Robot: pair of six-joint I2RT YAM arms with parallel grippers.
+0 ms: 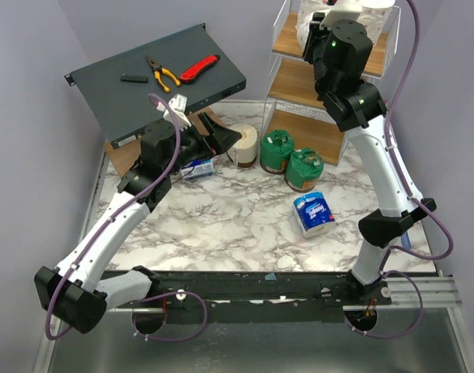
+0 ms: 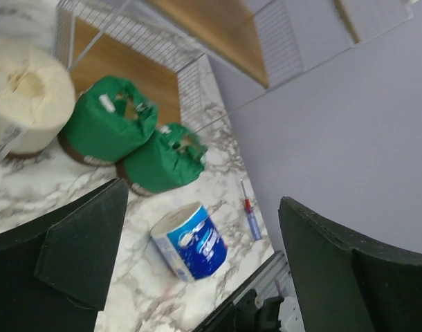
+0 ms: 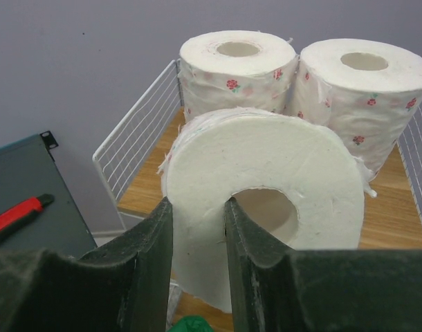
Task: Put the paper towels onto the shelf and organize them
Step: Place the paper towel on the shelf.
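My right gripper (image 3: 196, 211) is shut on the wall of a white pink-print roll (image 3: 266, 180), one finger inside its core, at the top tier of the white wire shelf (image 1: 287, 85). Two more pink-print rolls (image 3: 237, 66) (image 3: 363, 86) stand upright behind it on that tier. My left gripper (image 1: 214, 136) is open and empty above the table's back left. Beside it stands the cream roll (image 1: 242, 144), then two green-wrapped rolls (image 1: 277, 151) (image 1: 304, 169). A blue-and-white pack (image 1: 313, 213) lies on the marble; a second one (image 1: 198, 167) lies under my left arm.
A slanted dark grey metal box (image 1: 155, 85) at the back left carries pliers (image 1: 163, 74), a red knife (image 1: 198, 68) and a small black item. A small screwdriver (image 2: 251, 214) lies near the table's right edge.
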